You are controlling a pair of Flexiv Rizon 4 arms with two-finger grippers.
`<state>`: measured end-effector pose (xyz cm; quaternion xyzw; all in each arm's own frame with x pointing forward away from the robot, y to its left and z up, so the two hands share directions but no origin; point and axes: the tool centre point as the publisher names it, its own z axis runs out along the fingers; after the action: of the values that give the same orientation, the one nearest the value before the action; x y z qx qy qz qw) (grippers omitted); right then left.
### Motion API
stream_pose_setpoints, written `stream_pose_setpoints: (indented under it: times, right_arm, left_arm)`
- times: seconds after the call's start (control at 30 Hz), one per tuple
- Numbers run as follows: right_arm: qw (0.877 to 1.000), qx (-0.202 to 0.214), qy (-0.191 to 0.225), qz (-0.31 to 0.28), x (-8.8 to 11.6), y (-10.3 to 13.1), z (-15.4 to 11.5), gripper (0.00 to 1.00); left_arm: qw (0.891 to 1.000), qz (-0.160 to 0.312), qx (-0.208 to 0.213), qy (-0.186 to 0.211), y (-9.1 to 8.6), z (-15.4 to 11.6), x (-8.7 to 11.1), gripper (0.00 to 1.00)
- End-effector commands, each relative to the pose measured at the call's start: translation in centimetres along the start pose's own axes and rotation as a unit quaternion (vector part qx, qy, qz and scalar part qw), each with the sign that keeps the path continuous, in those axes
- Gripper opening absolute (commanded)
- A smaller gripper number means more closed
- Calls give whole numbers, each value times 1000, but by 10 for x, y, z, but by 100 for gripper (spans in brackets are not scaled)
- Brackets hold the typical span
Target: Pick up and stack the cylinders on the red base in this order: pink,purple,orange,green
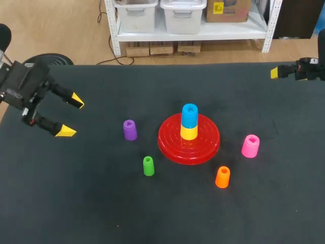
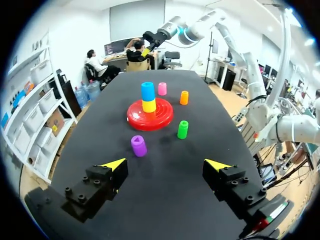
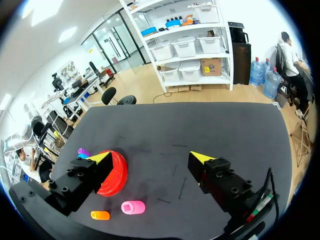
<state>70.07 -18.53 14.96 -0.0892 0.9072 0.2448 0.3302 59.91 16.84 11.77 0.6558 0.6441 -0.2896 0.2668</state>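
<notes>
Pink cylinder near red base, black table.

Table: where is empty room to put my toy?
Bare table lies between the near edge and the green cylinder and orange cylinder, and beyond the red base. It is crowded round the base, between the purple cylinder and pink cylinder.

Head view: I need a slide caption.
Left gripper and right gripper apart; pink, purple, orange, green cylinders ring red base bearing yellow, blue.
</notes>
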Motion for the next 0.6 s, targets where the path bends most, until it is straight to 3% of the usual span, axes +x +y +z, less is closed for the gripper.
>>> stream_pose_setpoints:
  times: [0.03,0.6]
  right_arm:
    - [1000,0,0,0,0,0,0,100]
    - [1000,0,0,0,0,0,0,100]
  left_arm:
    - [1000,0,-30,3,-9,3,1,100]
    - [999,-16,-31,11,-3,10,1,100]
